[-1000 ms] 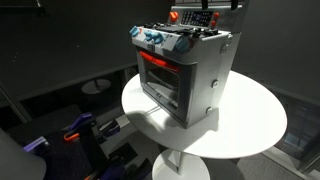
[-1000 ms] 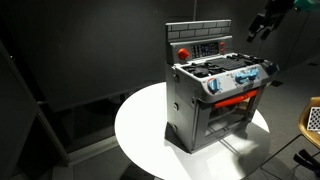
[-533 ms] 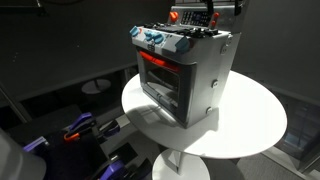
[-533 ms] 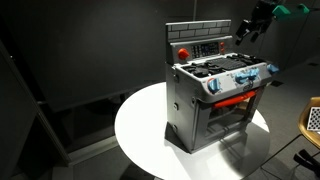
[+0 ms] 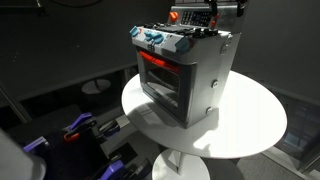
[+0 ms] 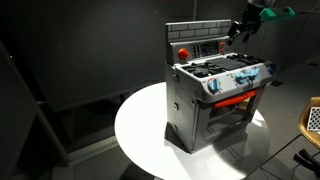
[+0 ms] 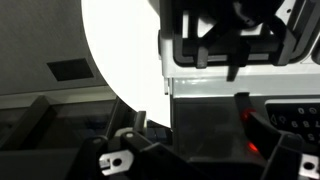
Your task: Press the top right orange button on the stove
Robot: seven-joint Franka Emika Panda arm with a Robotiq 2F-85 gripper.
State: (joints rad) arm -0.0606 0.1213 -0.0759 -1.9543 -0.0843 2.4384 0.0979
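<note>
The stove [image 6: 215, 95] is a small silver-grey toy oven with a red-orange handle across the top of its door and blue knobs. It stands on a round white table [image 6: 140, 125] and shows in both exterior views [image 5: 185, 70]. Its upright back panel [image 6: 205, 45] carries small buttons, and a red one [image 6: 183, 52] shows at one end. My gripper [image 6: 240, 28] hovers at the panel's other upper corner, close to it, with no visible contact. In the wrist view my fingers [image 7: 192, 118] stand apart with nothing between them, over the stove's dark body [image 7: 205, 125].
The table top [image 5: 250, 120] has bare room around the stove. Dark walls lie behind. Blue and black equipment [image 5: 80, 130] sits on the floor near the table, and a white object [image 6: 312, 118] stands at the frame edge.
My gripper has moved sideways toward the stove's back panel and now sits at its upper corner. The stove has not moved.
</note>
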